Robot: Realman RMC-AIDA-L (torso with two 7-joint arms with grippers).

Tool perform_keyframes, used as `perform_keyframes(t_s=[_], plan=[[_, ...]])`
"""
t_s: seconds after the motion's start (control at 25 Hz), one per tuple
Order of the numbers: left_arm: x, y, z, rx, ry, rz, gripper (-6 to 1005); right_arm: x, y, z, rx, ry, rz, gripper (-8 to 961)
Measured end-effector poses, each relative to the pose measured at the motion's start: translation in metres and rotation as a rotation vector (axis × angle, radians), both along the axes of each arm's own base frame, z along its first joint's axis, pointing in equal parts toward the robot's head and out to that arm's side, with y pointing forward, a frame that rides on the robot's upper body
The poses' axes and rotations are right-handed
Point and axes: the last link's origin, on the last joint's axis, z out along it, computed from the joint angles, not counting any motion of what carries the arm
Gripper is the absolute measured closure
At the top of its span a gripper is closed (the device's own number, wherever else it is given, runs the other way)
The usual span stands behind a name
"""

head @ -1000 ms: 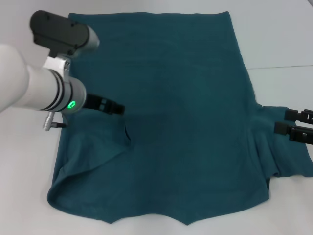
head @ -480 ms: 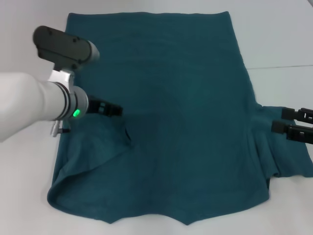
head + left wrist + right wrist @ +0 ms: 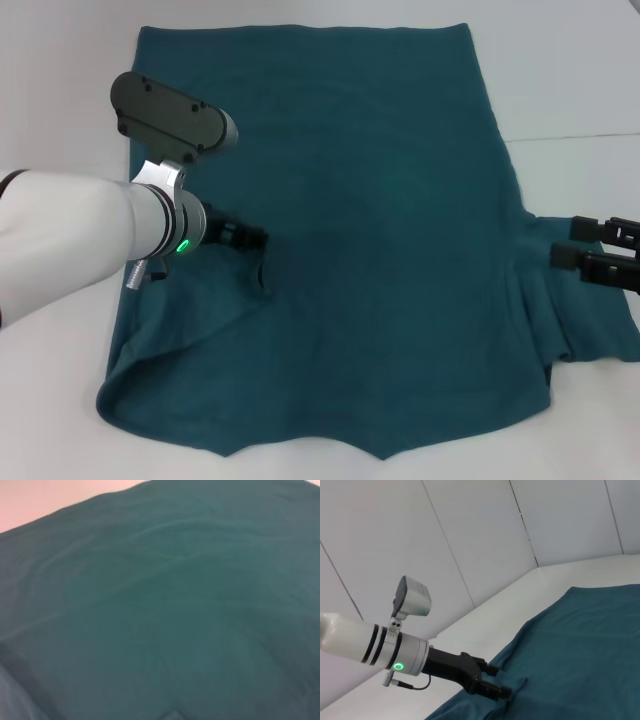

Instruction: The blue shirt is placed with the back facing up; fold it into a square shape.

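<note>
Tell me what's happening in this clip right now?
A two-armed robot is working on a blue shirt spread flat on a white table. The left gripper is down at the shirt's left side, where the cloth is folded over and puckered. The right gripper sits open at the right sleeve. Only the left sleeve is folded in so far.

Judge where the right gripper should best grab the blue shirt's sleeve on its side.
Probably the sleeve's outer edge, approached from the right: that blue shirt sleeve juts sideways flat on the table, directly beside the right gripper.
</note>
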Motion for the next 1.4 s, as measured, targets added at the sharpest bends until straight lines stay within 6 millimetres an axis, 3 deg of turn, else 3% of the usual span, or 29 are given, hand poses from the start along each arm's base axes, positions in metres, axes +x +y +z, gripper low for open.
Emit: perform_keyframes(t_s=[0.32,0.56,0.76,1.04,1.4], plan=[[0.004,0.001,0.000,0.010,-0.048,0.015,154,-0.003,0.003,-0.002,-0.003,-0.001,0.006,188],[0.010,-0.005,0.030,0.006,-0.077,0.047,154,-0.003,0.004,-0.002,-0.004,0.000,0.007,189],[-0.001,-0.019,0.051,0.011,-0.054,0.058,154,-0.002,0.005,-0.001,0.000,-0.001,0.004,189],[-0.013,-0.025,0.021,-0.064,0.031,0.058,154,-0.002,0.005,-0.001,0.000,-0.001,0.003,189],[0.003,-0.027,-0.008,-0.111,0.080,-0.025,155,-0.002,0.004,0.001,-0.006,0.005,-0.004,188]])
